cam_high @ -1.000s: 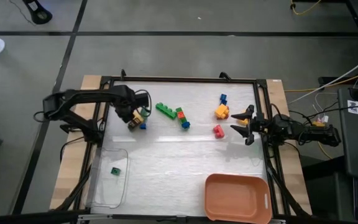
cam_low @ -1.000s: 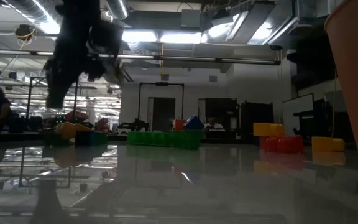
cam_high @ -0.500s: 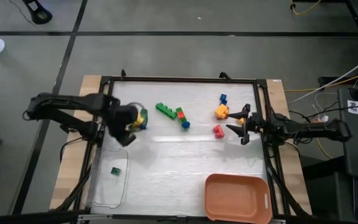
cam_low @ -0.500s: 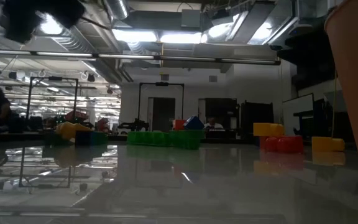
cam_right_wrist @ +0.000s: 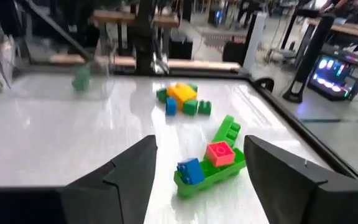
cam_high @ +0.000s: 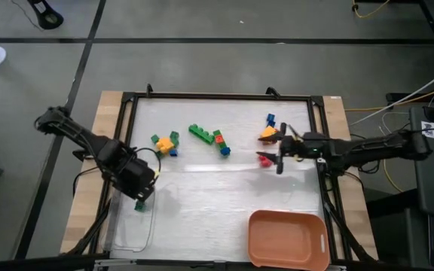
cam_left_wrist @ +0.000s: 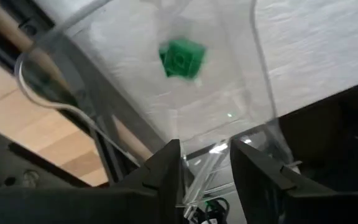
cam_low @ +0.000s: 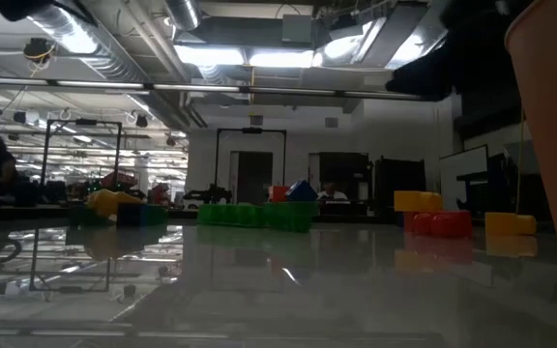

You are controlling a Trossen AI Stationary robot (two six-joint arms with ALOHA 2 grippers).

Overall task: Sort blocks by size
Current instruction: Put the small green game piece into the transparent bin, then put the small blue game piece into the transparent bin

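The left gripper [cam_high: 139, 194] is hovering open over the clear tray [cam_high: 119, 233] – a green cube [cam_left_wrist: 182, 58] below; the right gripper [cam_high: 272, 148] is gaping high above the blocks [cam_high: 209, 138].

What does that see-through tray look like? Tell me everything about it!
The see-through tray looks like clear plastic, a rectangle with rounded corners and tall walls. It lies flat at the table's near left corner. One small green block sits inside it, with a round stud on top. The left hand hangs just over the tray's far end, its fingers a little apart, not touching it.
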